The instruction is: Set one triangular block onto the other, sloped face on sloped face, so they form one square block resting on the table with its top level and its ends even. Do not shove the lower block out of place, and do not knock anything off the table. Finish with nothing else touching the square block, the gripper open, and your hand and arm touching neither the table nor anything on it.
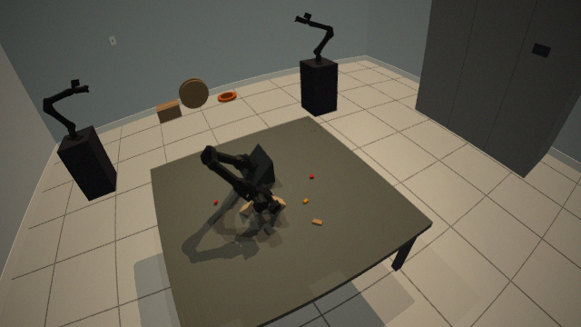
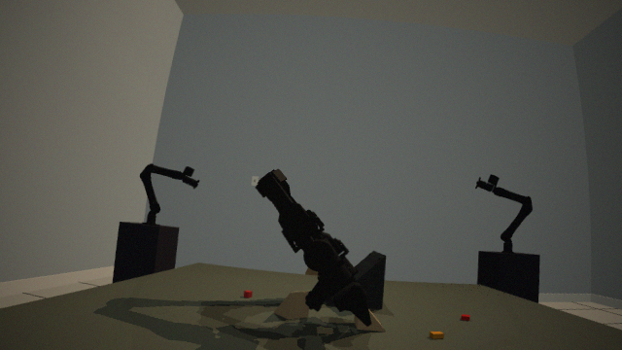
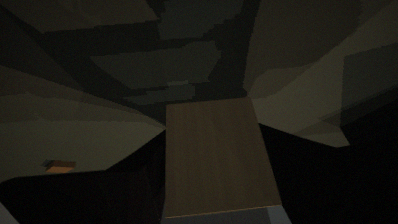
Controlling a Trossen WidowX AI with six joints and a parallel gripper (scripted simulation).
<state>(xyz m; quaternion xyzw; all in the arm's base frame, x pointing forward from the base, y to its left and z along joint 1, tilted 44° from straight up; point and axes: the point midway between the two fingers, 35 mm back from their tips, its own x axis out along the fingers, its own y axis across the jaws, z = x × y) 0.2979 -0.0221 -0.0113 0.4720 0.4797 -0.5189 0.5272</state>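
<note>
Wooden and pale, the triangular block fills the lower middle of the wrist view, pinched between the dark fingers of the gripper near the middle of the table. Its long axis runs away from the camera, the far end toward open table. A lift from here could swing it into the second block just beside it, shoving that one out of place. Farther toward the right edge, small red and orange pieces lie well apart.
</note>
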